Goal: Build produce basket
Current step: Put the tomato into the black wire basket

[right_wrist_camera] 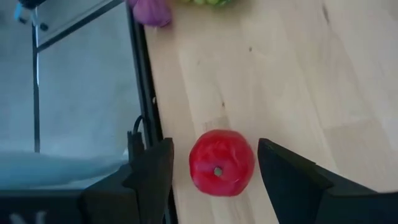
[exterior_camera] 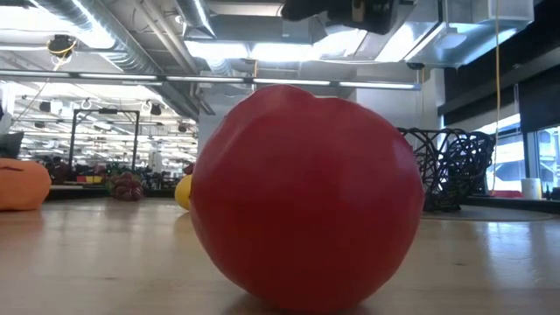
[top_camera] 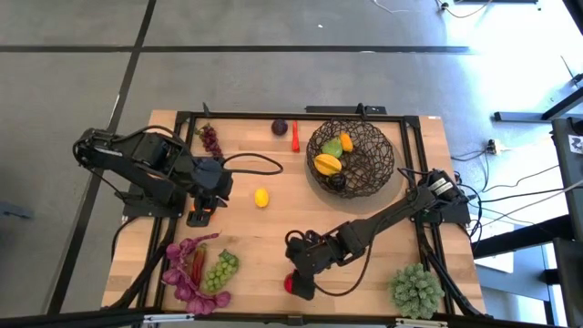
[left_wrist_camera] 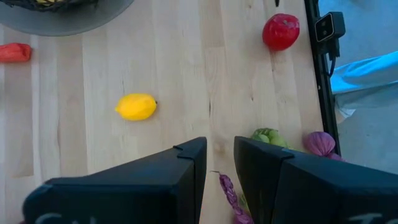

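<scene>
Since the red apple (right_wrist_camera: pixel 221 163) near the table (top_camera: pixel 273 228) edge belongs in the basket (top_camera: pixel 352 159), we hold our right gripper (right_wrist_camera: pixel 214 168) apart above it, untouched, while our left gripper (left_wrist_camera: pixel 219 163), nearly together, waits.

Basket (left_wrist_camera: pixel 62 15) cut off at upper left of left wrist view. Grapes (right_wrist_camera: pixel 205 2) clipped at top edge of right wrist view.
</scene>
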Robot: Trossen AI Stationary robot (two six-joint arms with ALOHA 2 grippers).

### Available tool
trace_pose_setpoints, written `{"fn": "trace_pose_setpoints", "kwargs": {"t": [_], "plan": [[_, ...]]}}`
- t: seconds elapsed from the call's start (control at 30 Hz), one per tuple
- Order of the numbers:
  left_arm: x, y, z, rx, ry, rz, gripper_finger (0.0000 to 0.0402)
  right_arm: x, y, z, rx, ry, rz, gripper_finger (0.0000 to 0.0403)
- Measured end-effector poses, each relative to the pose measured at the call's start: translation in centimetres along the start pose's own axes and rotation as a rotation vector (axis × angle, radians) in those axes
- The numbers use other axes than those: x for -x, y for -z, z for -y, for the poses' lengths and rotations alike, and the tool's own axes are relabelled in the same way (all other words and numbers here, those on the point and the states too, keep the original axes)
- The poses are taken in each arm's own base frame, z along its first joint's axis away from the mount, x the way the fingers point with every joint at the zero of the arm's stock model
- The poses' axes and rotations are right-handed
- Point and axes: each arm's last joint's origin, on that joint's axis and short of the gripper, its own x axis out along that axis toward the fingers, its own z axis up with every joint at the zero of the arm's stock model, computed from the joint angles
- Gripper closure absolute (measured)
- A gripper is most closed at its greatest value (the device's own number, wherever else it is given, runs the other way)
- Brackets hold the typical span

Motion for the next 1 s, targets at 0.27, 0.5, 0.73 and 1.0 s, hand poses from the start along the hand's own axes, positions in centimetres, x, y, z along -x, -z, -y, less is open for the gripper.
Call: {"fn": "trace_pose_setpoints", "kwargs": {"t": [0.27,0.5,0.73,1.0], "plan": [[0.0,0.0,0.0,0.0,0.0,0.0,0.0331,0.0,0.1,0.0,-0.057,0.007,-0.006,0.0156],[0.0,0.0,0.0,0.0,0.0,0.0,0.0331,-0.2,0.1,0.1,-0.051,0.012,-0.009,0.0064],[0.0,0.0,0.0,0.0,0.0,0.0,0.0331,-0.2,0.4,0.4,-0.08,0.046,-0.03,0.0051],[0.0,0.0,0.0,0.0,0.0,0.0,0.0331,-0.9,2.0,-0.7,0.003,0.038,-0.058,0.0055]]}}
